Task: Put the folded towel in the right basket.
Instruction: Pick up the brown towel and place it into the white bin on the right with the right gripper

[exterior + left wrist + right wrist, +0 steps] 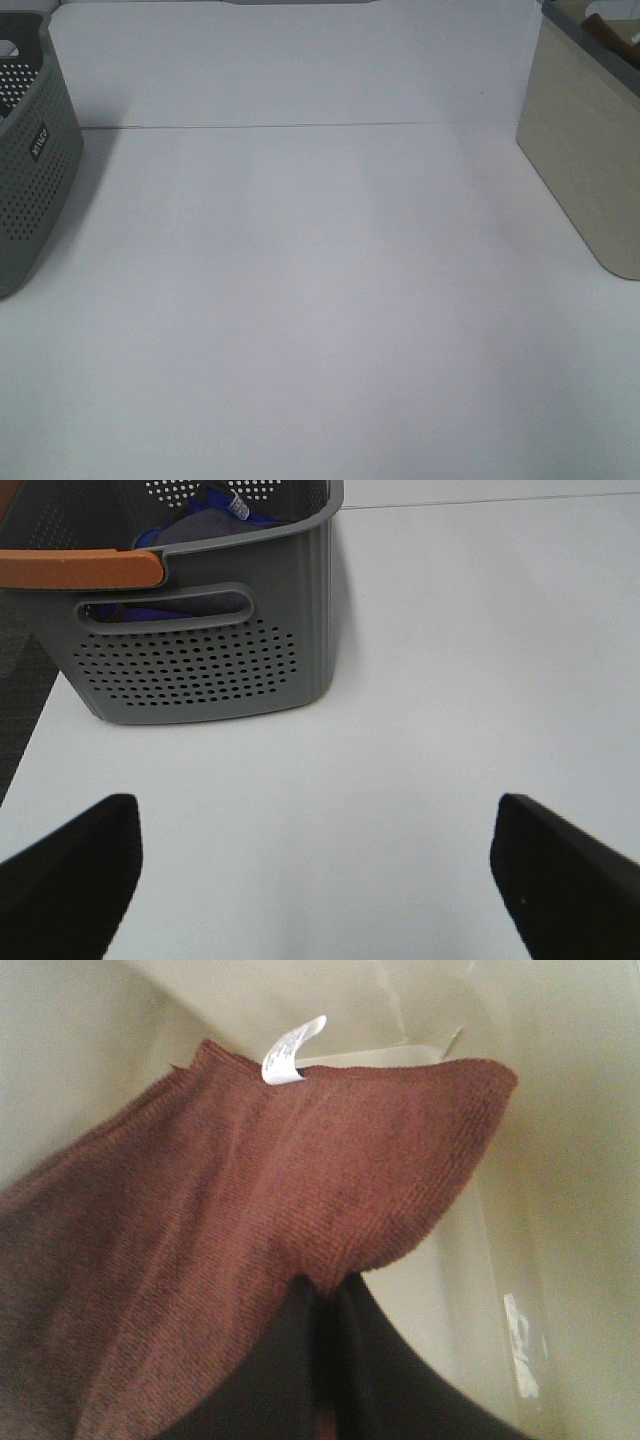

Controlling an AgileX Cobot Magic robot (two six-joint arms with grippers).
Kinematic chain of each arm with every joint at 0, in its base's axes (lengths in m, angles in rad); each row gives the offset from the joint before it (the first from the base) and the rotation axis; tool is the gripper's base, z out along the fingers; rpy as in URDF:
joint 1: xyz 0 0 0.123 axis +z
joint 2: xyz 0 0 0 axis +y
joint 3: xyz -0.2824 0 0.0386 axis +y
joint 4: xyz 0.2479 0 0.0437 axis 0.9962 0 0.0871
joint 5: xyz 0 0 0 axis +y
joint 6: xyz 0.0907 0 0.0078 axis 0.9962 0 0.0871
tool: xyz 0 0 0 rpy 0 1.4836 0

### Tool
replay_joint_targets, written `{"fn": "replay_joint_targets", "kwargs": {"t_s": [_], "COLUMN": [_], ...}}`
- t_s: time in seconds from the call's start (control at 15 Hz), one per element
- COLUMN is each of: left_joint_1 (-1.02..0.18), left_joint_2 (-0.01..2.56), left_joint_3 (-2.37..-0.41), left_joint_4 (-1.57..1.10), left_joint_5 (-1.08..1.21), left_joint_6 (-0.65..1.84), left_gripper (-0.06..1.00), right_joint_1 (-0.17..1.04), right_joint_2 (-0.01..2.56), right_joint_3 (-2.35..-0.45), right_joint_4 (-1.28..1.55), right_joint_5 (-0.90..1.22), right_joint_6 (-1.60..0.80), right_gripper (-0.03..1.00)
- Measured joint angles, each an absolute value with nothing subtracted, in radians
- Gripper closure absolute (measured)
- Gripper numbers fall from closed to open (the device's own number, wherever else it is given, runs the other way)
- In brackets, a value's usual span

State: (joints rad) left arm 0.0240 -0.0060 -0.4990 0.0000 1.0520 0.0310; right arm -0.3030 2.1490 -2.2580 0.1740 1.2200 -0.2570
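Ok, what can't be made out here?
Exterior high: both arms out of frame; the right basket is cut by the edge, its inside mostly unseen.
Right wrist: the towel covers the left and middle of the view, hiding part of the basket's inside.
Left wrist: the grey basket wall hides most of its contents.

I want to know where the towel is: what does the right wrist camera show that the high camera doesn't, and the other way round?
Only the right wrist view: most of a brown towel with a white tag, pinched between dark fingers that are shut on it. Only the high view: the grey holed basket on the left and the bare white table. Both: the beige basket on the right, seen from outside in the high view, and its inner wall around the towel in the wrist view.
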Motion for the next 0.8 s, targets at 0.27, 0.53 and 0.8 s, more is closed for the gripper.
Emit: {"fn": "replay_joint_targets", "kwargs": {"t_s": [0.27,0.53,0.8], "left_joint_1": [0.024,0.024,0.024], "left_joint_2": [-0.006,-0.006,-0.006], "left_joint_3": [-0.499,-0.499,-0.499], "left_joint_4": [0.0,0.0,0.0], "left_joint_5": [1.052,1.052,1.052], "left_joint_6": [0.031,0.031,0.031], "left_gripper": [0.06,0.06,0.06], "right_joint_1": [-0.323,-0.323,-0.323], "right_joint_2": [2.205,2.213,2.195], "right_joint_3": [-2.255,-2.255,-2.255], "right_joint_4": [0.172,0.173,0.182], "right_joint_5": [1.22,1.22,1.22], "right_joint_6": [-0.27,-0.269,-0.258], "right_gripper": [0.91,0.4,0.18]}}
